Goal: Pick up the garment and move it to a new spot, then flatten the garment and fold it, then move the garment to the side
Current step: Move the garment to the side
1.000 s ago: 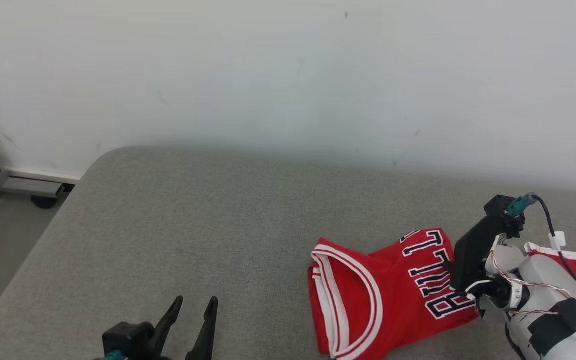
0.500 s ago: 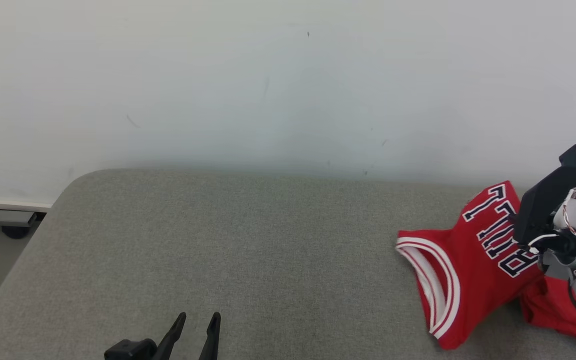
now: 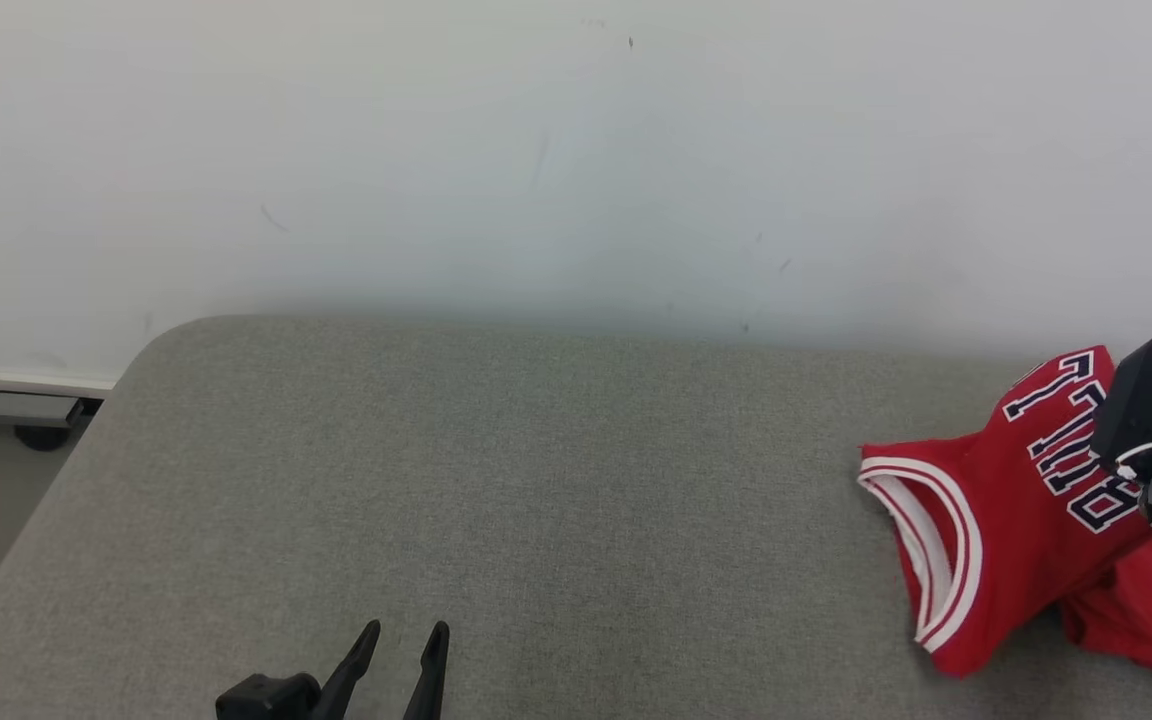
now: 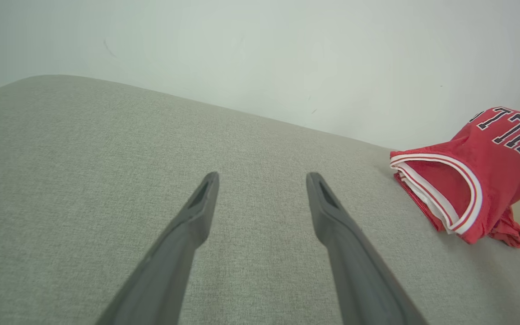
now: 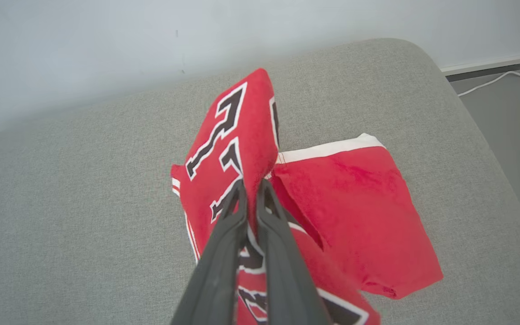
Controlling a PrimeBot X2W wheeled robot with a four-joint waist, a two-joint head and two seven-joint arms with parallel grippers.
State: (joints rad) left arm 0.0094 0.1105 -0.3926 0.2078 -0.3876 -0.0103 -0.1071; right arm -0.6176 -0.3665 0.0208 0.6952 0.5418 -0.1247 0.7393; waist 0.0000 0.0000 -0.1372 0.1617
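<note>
Okay, the red jersey (image 3: 1016,540) is sitting at the far right end of the grey cushion (image 3: 536,480), partly lifted. Its upper fold is standing up as a ridge while the rest is lying on the fabric. The right claw (image 5: 251,186) is pinching that ridge, with its fingers nearly together and only the cloth between them.

The jersey's white-banded hem is spreading toward the cushion's rounded right corner, close to the edge. Past that edge the floor (image 5: 513,135) is showing, with a white cable (image 5: 490,81) on it. A wide stretch of cushion is running from the jersey leftward to the left claw (image 4: 262,178). That claw is hovering low over the near edge, fingers spread apart and holding nothing, well apart from the jersey. The wall (image 3: 576,150) is standing right behind the cushion's back edge. A metal rail (image 3: 6,405) is sitting at the wall's foot on the far left.

Dark letters with white outlines are reading "BULL" sideways on the jersey, and the claw is covering anything further.

In the head view the long axis is running from lower left up to upper right. The white-and-red trimmed opening is pointing left and the lettered end is rising toward the right claw.
</note>
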